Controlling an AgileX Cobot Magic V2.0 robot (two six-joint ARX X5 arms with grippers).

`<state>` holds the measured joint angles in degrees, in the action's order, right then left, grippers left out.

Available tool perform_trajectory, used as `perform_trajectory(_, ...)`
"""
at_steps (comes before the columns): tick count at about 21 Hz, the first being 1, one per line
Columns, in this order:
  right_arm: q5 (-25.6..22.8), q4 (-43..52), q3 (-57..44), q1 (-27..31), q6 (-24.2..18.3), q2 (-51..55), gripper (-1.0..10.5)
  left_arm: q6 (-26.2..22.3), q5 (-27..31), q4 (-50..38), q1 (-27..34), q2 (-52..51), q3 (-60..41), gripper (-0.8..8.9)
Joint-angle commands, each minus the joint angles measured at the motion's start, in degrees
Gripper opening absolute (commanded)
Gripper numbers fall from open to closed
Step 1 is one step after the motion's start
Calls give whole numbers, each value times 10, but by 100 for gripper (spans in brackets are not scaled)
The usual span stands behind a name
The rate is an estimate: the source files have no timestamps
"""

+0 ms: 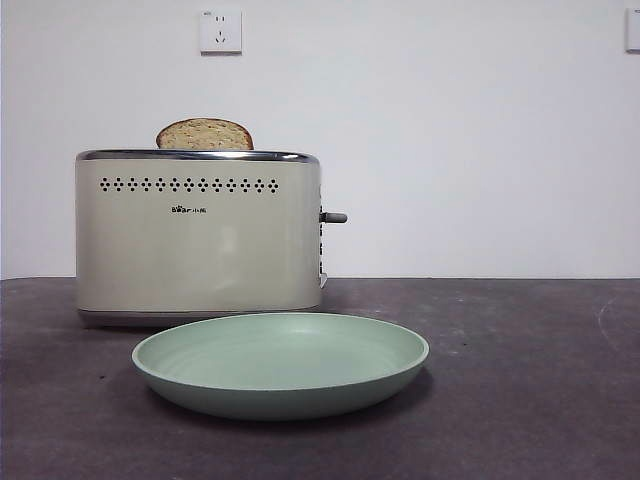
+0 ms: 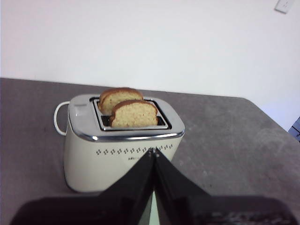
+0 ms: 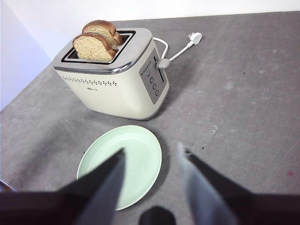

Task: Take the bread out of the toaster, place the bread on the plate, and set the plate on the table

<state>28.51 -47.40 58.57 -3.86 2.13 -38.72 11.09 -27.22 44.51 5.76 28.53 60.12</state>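
The cream toaster [image 1: 198, 235] [image 2: 123, 154] [image 3: 115, 79] stands on the dark table [image 1: 520, 380]. Two slices of bread stick up from its slots; the front view shows only one domed top [image 1: 204, 134], the wrist views show both [image 2: 134, 114] [image 2: 119, 97] [image 3: 93, 47] [image 3: 102, 29]. A mint-green plate [image 1: 280, 362] [image 3: 123, 161] lies flat on the table just in front of the toaster. My left gripper [image 2: 153, 152] hovers above and in front of the toaster, jaws shut and holding nothing. The right gripper [image 3: 152, 157] hangs partly open, up and short of the plate, to its right, away from the toaster.
The toaster's white cord and plug [image 3: 193, 37] trail on the table behind it; a loop of cord [image 2: 57, 119] shows at its other end. Its grey lever [image 1: 333, 217] juts out on the side. A wall socket [image 1: 220, 31] sits on the white wall behind.
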Motion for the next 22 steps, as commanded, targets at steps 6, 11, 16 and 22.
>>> perform_trajectory(6, 1, 1, 1, -4, -3, 1, 545, -16, 1, 9, -2, 7, 1, 668)
perform_trajectory(11, 1, 1, 1, -4, -3, -3, 545, -48, -1, -3, -5, 15, 1, 668)
perform_trajectory(16, 1, 1, 1, -4, -3, -18, 545, -129, -6, -47, -21, 42, 1, 668)
perform_trajectory(22, 1, -5, 1, -4, -3, -41, 544, -159, -21, -116, -36, 108, 1, 664)
